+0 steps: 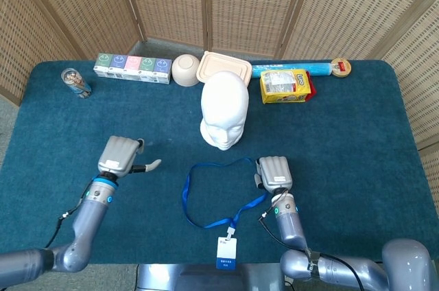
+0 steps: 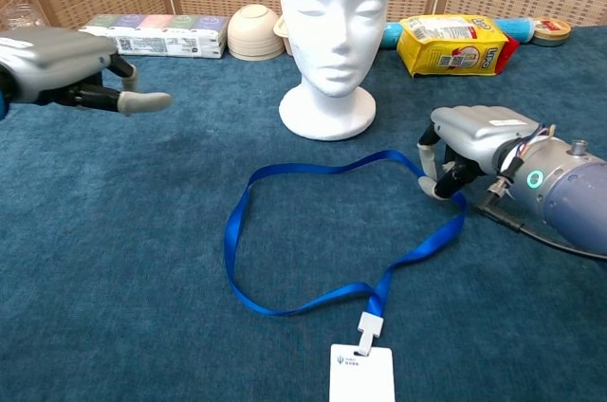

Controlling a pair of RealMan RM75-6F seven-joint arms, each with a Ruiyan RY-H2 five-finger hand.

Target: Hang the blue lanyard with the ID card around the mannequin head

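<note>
My desk (image 1: 357, 140) is covered in a deep teal fabric with a short carpet-like nap, and woven rattan screens (image 1: 247, 3) stand behind it. The mannequin head (image 1: 224, 109) is a smooth matte white foam-looking thing, upright on its flared neck base near the middle of the desk.

The blue lanyard (image 2: 285, 231) is a flat ribbon strap, slightly glossy, lying flat on the fabric in one big uneven loop in front of the mannequin head. Its two ends come together at a small white clip, and below that sits the ID card (image 2: 362, 374), a white rectangle with a solid blue band across the bottom, at the near edge.

My right hand (image 2: 465, 144) is a silver-grey shell with dark joints, down on the desk at the right end of the loop. Its fingertips (image 2: 434, 184) are curled down right at the strap, but I can't tell whether they've actually got it pinched or are just touching it.

My left hand (image 2: 66, 75) is off to the left, well apart from the lanyard, holding nothing, fingers apart with one sticking out straight.

Along the back edge: a row of pastel cartons (image 1: 132, 68), a round beige bowl (image 1: 185, 69), a beige lidded food box (image 1: 223, 67), a crinkly yellow snack bag (image 1: 284, 86), a blue tube (image 1: 291, 68), and a clear cup (image 1: 75, 82) on the far left.
</note>
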